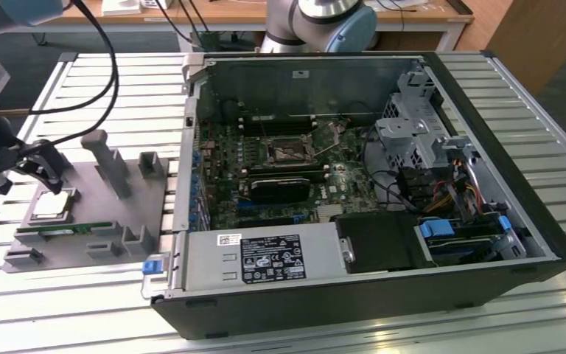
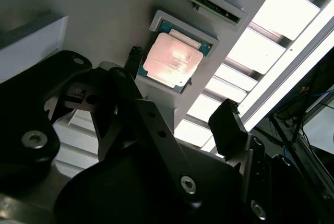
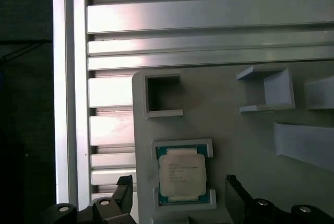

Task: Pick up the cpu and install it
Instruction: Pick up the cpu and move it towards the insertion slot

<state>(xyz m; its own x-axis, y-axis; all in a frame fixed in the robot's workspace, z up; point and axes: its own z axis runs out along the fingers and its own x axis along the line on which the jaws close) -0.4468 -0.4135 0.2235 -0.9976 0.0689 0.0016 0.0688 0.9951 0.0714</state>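
The cpu (image 3: 181, 176) lies flat, metal top up, in its shallow pocket on the grey tray (image 1: 86, 184), low at the exterior view's left, well apart from the open computer case (image 1: 362, 192) on the slatted worktop (image 1: 116, 81). The claw (image 3: 178, 181) hangs over it, spread wide and holding nothing. In both wrist views one dark finger (image 2: 134, 59) stands to each side of the chip, neither touching it.

The main risk, as I judge it, is the pocket itself. Its raised lips sit close against the chip's edges, so a finger coming down slightly off line could land on a lip rather than beside the chip. A lopsided pinch could also tip the chip or drag it askew. The green memory stick (image 1: 57, 230) lies just beside the pocket and could be nudged.

The fingertips are a few centimetres above the tray. The chip's underside is hidden. The socket (image 1: 285, 151) on the board inside the case is too cluttered to say whether it is open. The arm is cut off at the edge of the exterior view.
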